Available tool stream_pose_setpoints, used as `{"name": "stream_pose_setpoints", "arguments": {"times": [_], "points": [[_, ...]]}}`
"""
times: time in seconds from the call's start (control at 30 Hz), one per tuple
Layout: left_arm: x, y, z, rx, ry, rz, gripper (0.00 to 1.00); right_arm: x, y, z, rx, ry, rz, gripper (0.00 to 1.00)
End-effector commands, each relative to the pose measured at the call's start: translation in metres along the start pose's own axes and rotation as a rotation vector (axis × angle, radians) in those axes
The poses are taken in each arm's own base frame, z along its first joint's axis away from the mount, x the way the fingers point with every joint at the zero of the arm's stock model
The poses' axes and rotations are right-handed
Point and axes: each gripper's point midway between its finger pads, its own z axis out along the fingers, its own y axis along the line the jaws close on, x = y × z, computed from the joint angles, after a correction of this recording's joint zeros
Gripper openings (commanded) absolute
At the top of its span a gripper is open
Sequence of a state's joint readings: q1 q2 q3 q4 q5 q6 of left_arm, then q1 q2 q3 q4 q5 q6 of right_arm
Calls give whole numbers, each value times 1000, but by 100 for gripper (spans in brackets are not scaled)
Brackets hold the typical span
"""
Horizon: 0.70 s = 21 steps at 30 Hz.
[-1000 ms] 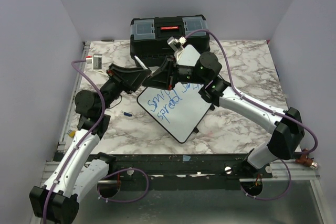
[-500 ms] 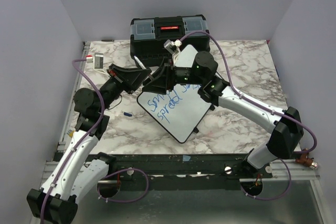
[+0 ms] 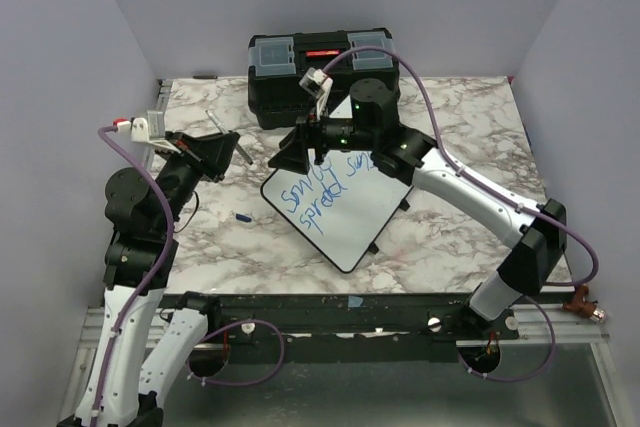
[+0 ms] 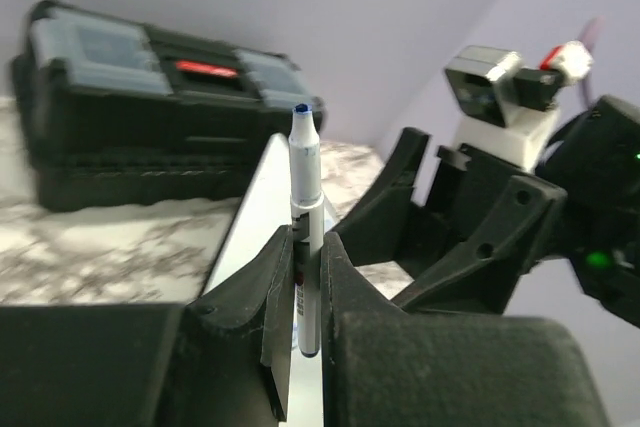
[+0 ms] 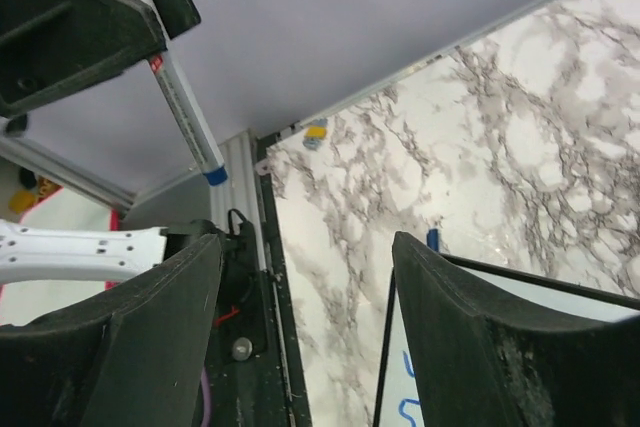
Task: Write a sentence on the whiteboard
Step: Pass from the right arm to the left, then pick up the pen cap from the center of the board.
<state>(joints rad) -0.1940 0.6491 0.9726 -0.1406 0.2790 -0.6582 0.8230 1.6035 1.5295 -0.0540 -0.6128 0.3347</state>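
The whiteboard (image 3: pixel 365 219) stands propped at a slant on the counter (image 3: pixel 470 137), near the middle. Only part of the sentence (image 3: pixel 322 190) is on it in two blue lines, so the writing isn't done yet. The left jaws pinch the marker (image 4: pixel 306 207), off to the side. The right jaws are wide, holding nothing.

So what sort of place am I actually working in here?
Most likely a robot test cell in a lab, not a home: a marble-pattern table boxed in by plain lilac walls, a metal mounting rail along its near edge, and a black toolbox at the back.
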Motion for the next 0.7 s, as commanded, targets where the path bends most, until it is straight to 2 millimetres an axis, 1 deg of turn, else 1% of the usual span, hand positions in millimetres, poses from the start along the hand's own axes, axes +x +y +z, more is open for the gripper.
{"name": "stream_pose_setpoints", "arguments": {"times": [0.0, 0.07, 0.3, 0.43, 0.53, 0.67], "points": [[11, 58, -19, -289, 76, 86, 0, 35, -25, 15, 100, 132, -6, 72], [9, 77, -25, -391, 83, 88, 0, 44, -27, 24, 129, 170, -23, 72], [2, 117, -55, -635, 68, 98, 0, 82, -34, 58, 196, 285, -69, 70], [-7, 136, -77, -768, 45, 131, 0, 105, -37, 79, 224, 351, -92, 69], [-12, 147, -93, -856, 12, 156, 0, 129, -38, 95, 235, 404, -101, 67], [-12, 157, -111, -938, -34, 163, 0, 162, -41, 116, 224, 451, -93, 63]]}}
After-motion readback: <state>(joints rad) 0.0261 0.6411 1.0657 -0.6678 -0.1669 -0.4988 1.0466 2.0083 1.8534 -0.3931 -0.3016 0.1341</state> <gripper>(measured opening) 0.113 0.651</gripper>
